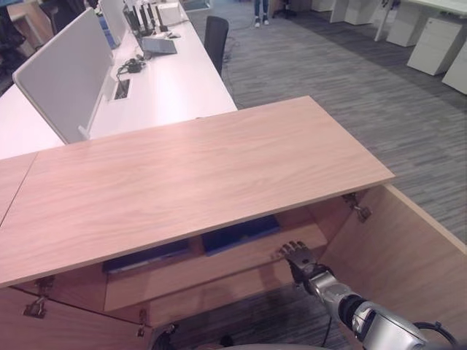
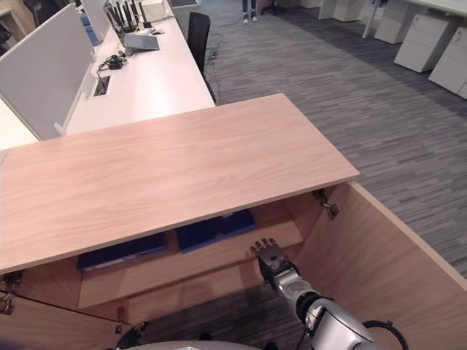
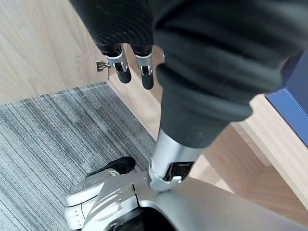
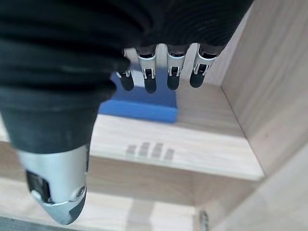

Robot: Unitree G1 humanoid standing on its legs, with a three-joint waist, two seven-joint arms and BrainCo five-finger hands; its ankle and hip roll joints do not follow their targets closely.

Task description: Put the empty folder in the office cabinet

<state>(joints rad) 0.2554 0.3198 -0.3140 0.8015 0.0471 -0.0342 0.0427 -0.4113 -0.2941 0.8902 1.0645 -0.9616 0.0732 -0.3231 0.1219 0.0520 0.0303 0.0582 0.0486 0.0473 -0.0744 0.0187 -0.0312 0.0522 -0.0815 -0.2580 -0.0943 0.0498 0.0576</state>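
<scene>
The wooden office cabinet [image 1: 190, 175] stands with both doors swung out. A blue folder [image 1: 241, 233] lies flat on its upper shelf [image 4: 192, 144], and a second blue folder [image 1: 146, 257] lies further left on the same shelf. My right hand [image 1: 300, 257] hovers just in front of the shelf edge, to the right of the nearer folder, fingers [image 4: 159, 72] straight and holding nothing. The right wrist view shows that folder [image 4: 139, 103] past the fingertips. My left hand [image 3: 132, 67] hangs low by the left door, fingers straight and empty. A blue folder's corner [image 3: 296, 96] shows beside it.
The open right door [image 1: 408, 255] stands close beside my right arm, the left door [image 1: 44, 321] at the lower left. Behind the cabinet is a white desk [image 1: 168, 80] with a grey divider [image 1: 66, 73] and a black chair [image 1: 216, 36]. White drawer units [image 1: 438, 44] and a person's legs [image 1: 260, 11] are far back.
</scene>
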